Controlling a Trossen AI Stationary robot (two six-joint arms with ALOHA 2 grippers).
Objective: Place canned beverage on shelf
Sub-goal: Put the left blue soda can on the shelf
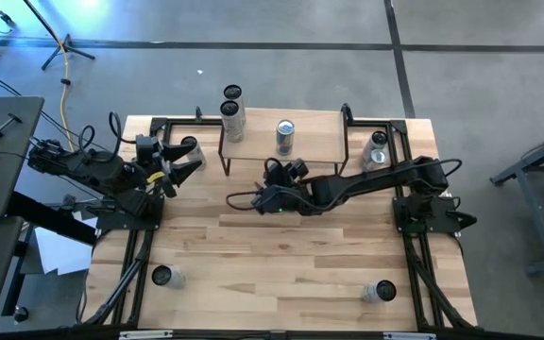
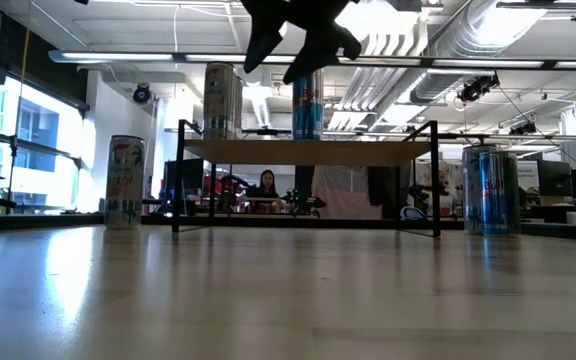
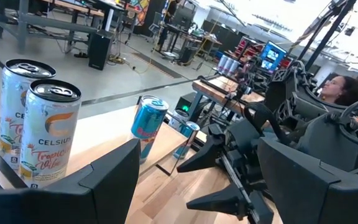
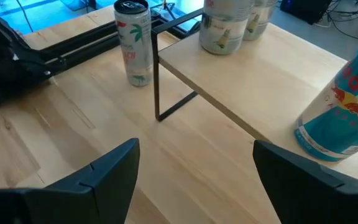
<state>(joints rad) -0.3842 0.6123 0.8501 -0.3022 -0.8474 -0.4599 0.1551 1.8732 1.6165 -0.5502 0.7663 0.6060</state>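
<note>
On the shelf: blue can upright, two white cans at its far-left corner.
High view: right gripper just in front of the shelf, fingers apart, empty; left gripper waits left, open.
Low view: blue can stands free on the board.
Right wrist: shelf ahead.

Setting: open-plan robotics lab or workshop. Exposed ducting and strip lights on the ceiling, polished concrete floor, workbenches with monitors and cabling behind, a person seated at a far bench.
</note>
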